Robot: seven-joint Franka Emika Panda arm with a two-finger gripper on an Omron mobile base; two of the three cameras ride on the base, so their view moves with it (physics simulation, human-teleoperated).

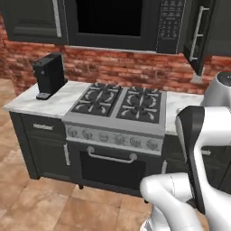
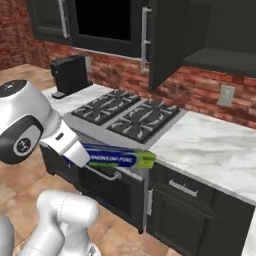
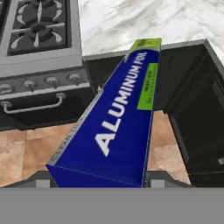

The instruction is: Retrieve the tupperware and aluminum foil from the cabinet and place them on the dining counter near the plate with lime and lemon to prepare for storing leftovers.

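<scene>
The surface (image 2: 210, 145) is showing as a white-grey marble worktop running along a red brick wall (image 2: 195, 90), with dark drawers (image 2: 192, 205) under it and a terracotta tile floor (image 1: 40, 203) below. A gas stove (image 1: 118, 104) with black grates is sitting in the worktop, its row of knobs and its oven handle facing the robot. A black coffee machine (image 1: 48, 74) is standing on the marble to the left of the stove, and a black microwave (image 1: 122, 22) is hanging above the burners. To the right of the microwave the cabinet (image 2: 172, 40) is standing with its door swung open, the long silver bar handle (image 2: 145, 37) showing on the door's edge.

The tool (image 3: 98, 181) is gripping the aluminum foil (image 3: 118, 118) by its near blue end, one finger at each side of the box. The box is sticking straight out ahead of the tool, its green end pointing away. In the right base view the aluminum foil is hanging level in the air in front of the stove's front edge, above the floor and clear of the marble, its green tip near the stove's right front corner.
</scene>
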